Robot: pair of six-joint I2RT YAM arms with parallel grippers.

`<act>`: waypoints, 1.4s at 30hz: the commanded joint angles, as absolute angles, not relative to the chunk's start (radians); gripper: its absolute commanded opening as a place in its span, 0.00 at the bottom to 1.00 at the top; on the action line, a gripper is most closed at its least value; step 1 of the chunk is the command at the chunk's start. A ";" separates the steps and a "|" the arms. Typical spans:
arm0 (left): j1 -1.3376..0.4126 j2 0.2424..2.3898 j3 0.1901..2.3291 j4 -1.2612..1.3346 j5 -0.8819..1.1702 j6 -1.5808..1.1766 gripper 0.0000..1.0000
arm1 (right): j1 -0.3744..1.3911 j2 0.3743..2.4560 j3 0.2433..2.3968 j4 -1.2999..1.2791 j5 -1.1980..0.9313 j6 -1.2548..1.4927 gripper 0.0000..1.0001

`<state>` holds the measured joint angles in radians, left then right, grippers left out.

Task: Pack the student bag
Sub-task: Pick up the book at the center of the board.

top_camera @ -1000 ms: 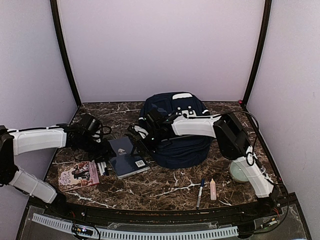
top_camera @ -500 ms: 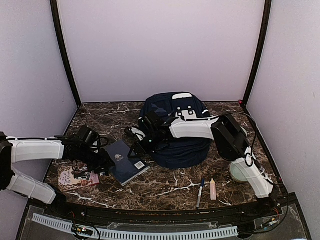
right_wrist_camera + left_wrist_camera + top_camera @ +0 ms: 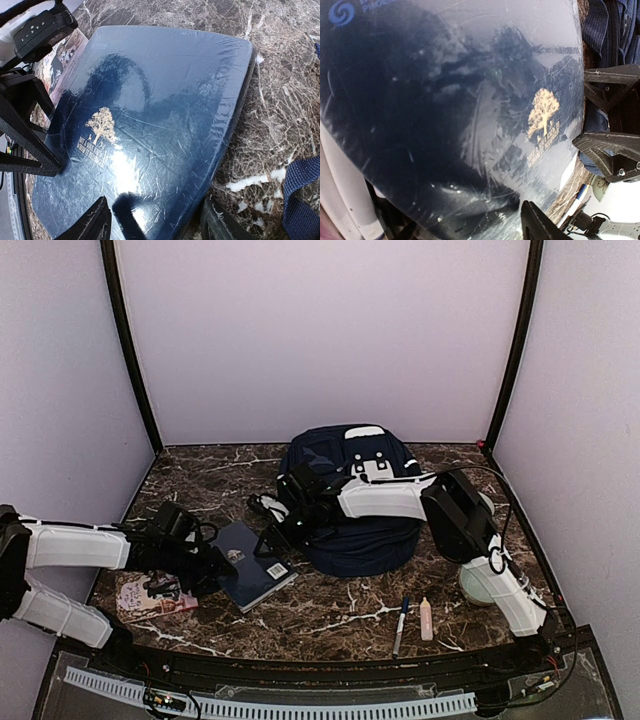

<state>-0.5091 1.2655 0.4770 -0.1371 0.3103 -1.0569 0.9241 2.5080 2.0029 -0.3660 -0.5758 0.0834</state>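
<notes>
Student bag (image 3: 362, 532) at rear centre of table (image 3: 330, 618). Just left of it, right gripper (image 3: 155, 220), jaws spread astride side edge of dark blue book (image 3: 255, 562); grasp unclear. Left gripper (image 3: 213, 565) at book's opposite edge; clenched or released, cannot tell.

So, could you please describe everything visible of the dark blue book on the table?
The dark blue book is a hardcover in glossy clear wrap, with a gold tree emblem and lettering and a white barcode sticker on the cover. It lies on the marble table, closed, beside the student bag. The left gripper sits at one edge, the right gripper at another; contact unclear.
</notes>
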 commanded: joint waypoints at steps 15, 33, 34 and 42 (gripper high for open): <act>-0.543 1.128 0.455 0.197 0.228 -1.189 0.46 | 0.960 2.606 1.965 -0.509 -0.551 0.086 0.61; -0.543 1.098 0.442 0.301 0.162 -1.208 0.42 | 0.961 2.593 1.950 -0.507 -0.543 0.087 0.61; -0.543 1.103 0.443 0.308 0.158 -1.211 0.40 | 0.962 2.590 1.949 -0.506 -0.544 0.086 0.61; -0.543 1.114 0.467 0.330 0.162 -1.207 0.18 | 0.961 2.573 1.934 -0.504 -0.536 0.083 0.62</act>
